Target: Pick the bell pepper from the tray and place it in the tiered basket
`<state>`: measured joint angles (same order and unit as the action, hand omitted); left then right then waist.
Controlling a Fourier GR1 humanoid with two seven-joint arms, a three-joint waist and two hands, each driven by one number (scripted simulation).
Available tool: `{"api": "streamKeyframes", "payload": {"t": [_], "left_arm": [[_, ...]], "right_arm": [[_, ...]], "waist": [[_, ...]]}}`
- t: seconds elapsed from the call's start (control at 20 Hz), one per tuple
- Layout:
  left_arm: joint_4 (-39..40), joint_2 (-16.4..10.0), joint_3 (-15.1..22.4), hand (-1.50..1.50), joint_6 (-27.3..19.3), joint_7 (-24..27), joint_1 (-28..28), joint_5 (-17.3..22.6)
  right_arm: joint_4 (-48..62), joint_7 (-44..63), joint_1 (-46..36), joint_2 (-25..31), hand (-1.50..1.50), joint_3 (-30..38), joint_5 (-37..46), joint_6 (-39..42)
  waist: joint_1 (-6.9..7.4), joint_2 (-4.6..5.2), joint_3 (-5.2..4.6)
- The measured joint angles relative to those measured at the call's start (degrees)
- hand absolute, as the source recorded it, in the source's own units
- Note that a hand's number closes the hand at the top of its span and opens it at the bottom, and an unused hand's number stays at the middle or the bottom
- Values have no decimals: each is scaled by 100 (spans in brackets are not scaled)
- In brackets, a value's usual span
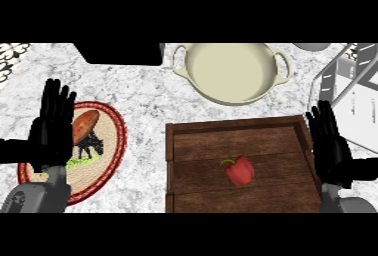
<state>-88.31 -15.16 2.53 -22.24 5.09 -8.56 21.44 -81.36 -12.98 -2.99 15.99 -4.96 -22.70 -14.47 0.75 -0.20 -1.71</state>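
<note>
**Pepper in tray, both hands empty, pick not started**

- Left hand (50, 140): fingers straight, pointing up, nothing in it. It shows over the left part of the round woven mat with a red rim (107, 127). Reads as parked, not working.
- The mat carries an orange-brown oblong food item (85, 125) and a printed black animal on green (90, 147). Neither belongs to the task.
- Cream two-handled pot (232, 70): beyond the tray, apart from it, nothing inside.
- Dark wooden slatted tray (221, 124): the red bell pepper (240, 171) lies on its side near the centre, green stem pointing left, clear of the walls. So there's room for fingers all round.
- Right hand (328, 150): fingers straight and up, empty, at the tray's right wall. It's the hand nearest both the pepper and the target, so it's my guess for the pick.
- Grey-wire tiered basket with white shelves (362, 112): far right, partly cut off by the edge. The pepper has to clear the tray's right wall to get there.
</note>
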Motion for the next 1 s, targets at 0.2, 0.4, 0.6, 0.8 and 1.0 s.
{"api": "streamKeyframes", "payload": {"t": [0.2, 0.4, 0.6, 0.8, 1.0], "left_arm": [[251, -388, 124, 0, 122, 8, 81, -423], [476, -931, 312, 0, 238, -131, 187, -923], [556, -1223, 538, 0, 361, -343, 236, -1266], [669, -1215, 687, 0, 359, -511, 132, -1529], [746, -1258, 690, 0, 434, -587, 75, -1593]], "right_arm": [[-513, 49, -90, 145, 150, -378, 244, 263], [-861, -62, -217, 212, -150, -374, 489, 87], [-1082, 263, 324, 380, -150, -455, 1391, -950], [-2147, 781, 1070, 635, -150, -796, 2123, -1448], [-3096, 1621, 1519, 1491, -150, -952, 2657, -1184]], "waist": [[-59, 2, 108], [-263, -45, 172], [-285, -22, 162], [-256, -14, 161], [-244, -14, 149]]}}
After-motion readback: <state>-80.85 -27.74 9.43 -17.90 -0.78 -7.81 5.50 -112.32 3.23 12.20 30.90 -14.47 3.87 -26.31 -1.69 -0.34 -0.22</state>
